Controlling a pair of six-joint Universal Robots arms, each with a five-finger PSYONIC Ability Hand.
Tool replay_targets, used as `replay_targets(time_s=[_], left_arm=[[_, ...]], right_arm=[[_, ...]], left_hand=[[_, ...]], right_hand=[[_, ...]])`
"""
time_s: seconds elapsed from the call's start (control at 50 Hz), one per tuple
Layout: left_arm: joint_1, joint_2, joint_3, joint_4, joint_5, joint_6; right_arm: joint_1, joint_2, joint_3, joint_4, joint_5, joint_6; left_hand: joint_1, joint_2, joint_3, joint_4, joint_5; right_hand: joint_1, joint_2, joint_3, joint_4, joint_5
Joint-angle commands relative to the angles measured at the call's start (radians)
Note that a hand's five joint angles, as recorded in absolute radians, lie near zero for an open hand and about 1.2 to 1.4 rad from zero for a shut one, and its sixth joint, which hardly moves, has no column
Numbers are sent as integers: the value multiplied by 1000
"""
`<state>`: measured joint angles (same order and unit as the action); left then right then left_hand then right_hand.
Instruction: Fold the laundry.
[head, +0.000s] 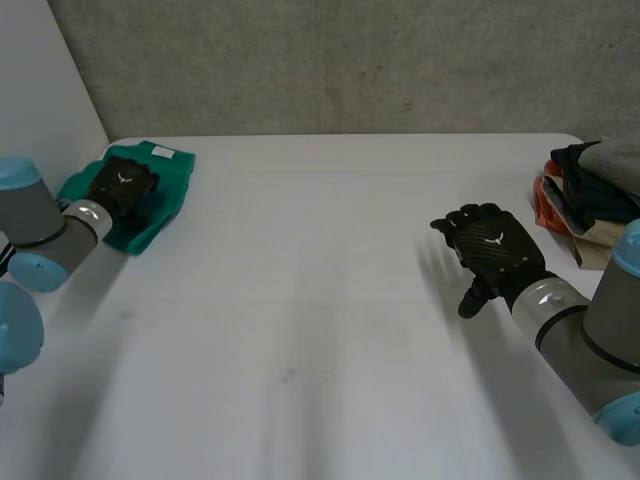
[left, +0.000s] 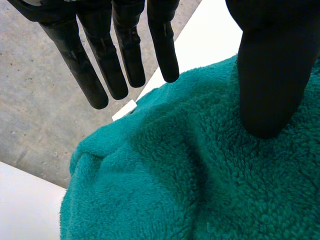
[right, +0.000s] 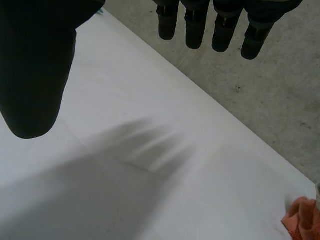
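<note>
1. Left hand (head: 122, 185): lies over the green fleece cloth (head: 168, 195) at the 10 o'clock corner of the table (head: 320, 300).
2. In the left wrist view, the left hand (left: 100, 55) has straight, slightly spread fingers that reach past the far edge of the cloth (left: 190, 185). They grip nothing.
3. The thumb (left: 270, 65) points down at the fleece. The views do not settle whether it touches.
4. A white label (head: 163, 152) sits at the 12 o'clock edge of the cloth. In the left wrist view the label (left: 125, 110) lies just under the fingertips.
5. The cloth lies bunched, with one rounded fold under the palm.
6. Right hand (head: 490, 250): sits at 4 o'clock from the table centre, well apart from the cloth.
7. In the right wrist view, the right hand (right: 195, 25) is relaxed and spread above the bare table (right: 150, 190), holding nothing.
8. Pile (head: 595, 195): mixed laundry is stacked at the 3 o'clock table edge, near the right hand. An orange piece (right: 301, 221) of it shows in the right wrist view.
</note>
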<state>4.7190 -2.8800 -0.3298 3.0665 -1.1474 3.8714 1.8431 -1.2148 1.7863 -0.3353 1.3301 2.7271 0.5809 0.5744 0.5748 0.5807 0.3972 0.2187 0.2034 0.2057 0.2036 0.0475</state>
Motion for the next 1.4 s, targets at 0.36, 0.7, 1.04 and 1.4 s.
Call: replay_targets(time_s=[0.36, 0.7, 1.04, 1.4], left_arm=[[-11, 184, -129, 32, -9, -16], [-352, 852, -523, 189, -18, -475], [-403, 747, -672, 236, -261, -391], [13, 226, -255, 35, 21, -20]], right_arm=[[-12, -22, 4, 1, 3, 0], [-62, -49, -2, 1, 4, 6], [-125, -46, -31, 29, -12, 11], [-76, 43, -34, 19, 30, -55]], left_hand=[[815, 822, 821, 816, 824], [815, 822, 821, 816, 824], [-406, -400, -400, -406, -397], [-350, -343, -344, -350, -341]], right_hand=[[-44, -29, -31, -29, -48], [-44, -29, -31, -29, -48], [-44, -29, -31, -29, -48], [-44, -29, -31, -29, -48]])
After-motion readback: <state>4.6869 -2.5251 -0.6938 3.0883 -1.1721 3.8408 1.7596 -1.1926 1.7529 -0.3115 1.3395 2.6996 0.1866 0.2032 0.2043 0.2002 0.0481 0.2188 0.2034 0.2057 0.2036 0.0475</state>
